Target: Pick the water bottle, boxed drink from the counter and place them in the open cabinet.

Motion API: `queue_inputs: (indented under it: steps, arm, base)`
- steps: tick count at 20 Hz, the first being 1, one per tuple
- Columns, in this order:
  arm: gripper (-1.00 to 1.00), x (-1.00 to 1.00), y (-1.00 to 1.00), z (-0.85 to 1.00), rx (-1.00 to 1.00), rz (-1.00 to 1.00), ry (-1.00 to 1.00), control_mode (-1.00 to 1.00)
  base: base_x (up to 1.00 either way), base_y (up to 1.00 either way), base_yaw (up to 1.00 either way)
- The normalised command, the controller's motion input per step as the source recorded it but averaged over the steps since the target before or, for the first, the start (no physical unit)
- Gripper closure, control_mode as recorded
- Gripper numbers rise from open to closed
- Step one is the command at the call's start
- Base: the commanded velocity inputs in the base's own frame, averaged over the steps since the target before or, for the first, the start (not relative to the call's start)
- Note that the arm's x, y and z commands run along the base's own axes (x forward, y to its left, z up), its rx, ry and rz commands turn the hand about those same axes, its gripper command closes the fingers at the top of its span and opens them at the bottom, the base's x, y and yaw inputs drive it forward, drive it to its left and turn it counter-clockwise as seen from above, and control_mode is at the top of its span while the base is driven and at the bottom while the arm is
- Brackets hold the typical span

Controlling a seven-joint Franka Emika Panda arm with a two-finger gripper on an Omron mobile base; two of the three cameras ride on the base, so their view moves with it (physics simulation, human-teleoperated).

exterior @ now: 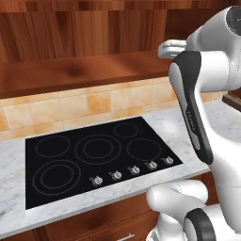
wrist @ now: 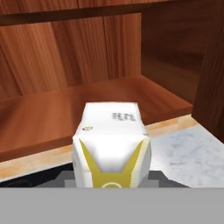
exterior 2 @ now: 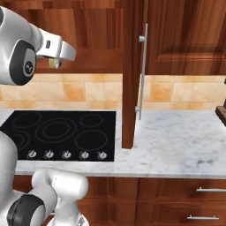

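The boxed drink [wrist: 111, 144], a cream carton with yellow marks, sits between the jaws of my gripper [wrist: 111, 178], which is shut on it. It hangs just in front of and slightly above the wide wooden shelf [wrist: 57, 116] of the open cabinet [exterior: 70, 70]. In the left base view my gripper [exterior: 165, 49] reaches toward the shelf's right end. A sliver of the boxed drink [exterior 2: 54, 63] shows under the hand in the right base view. The water bottle is out of view.
A black cooktop [exterior: 94, 155] with a row of knobs lies in a marble top [exterior 2: 176, 141] below the cabinet, backed by tan tiles. The cabinet's open door [exterior 2: 129, 75] stands edge-on with a long metal handle [exterior 2: 143, 70]. Drawers [exterior 2: 207, 190] sit below.
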Motion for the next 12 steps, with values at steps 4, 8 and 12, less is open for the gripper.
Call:
queue_inputs:
  steps: [4, 8, 12]
  arm:
    - [1.0, 0.62, -0.01, 0.0, 0.0, 0.05, 0.0, -1.0]
    - [1.0, 0.52, -0.02, 0.0, 0.0, 0.02, 0.0, -1.0]
    - [1.0, 0.51, -0.08, 0.0, 0.0, 0.0, 0.0, -1.0]
  base:
    - [0.0, 0.0, 0.0]
    - [0.0, 0.0, 0.0]
    - [0.0, 0.0, 0.0]
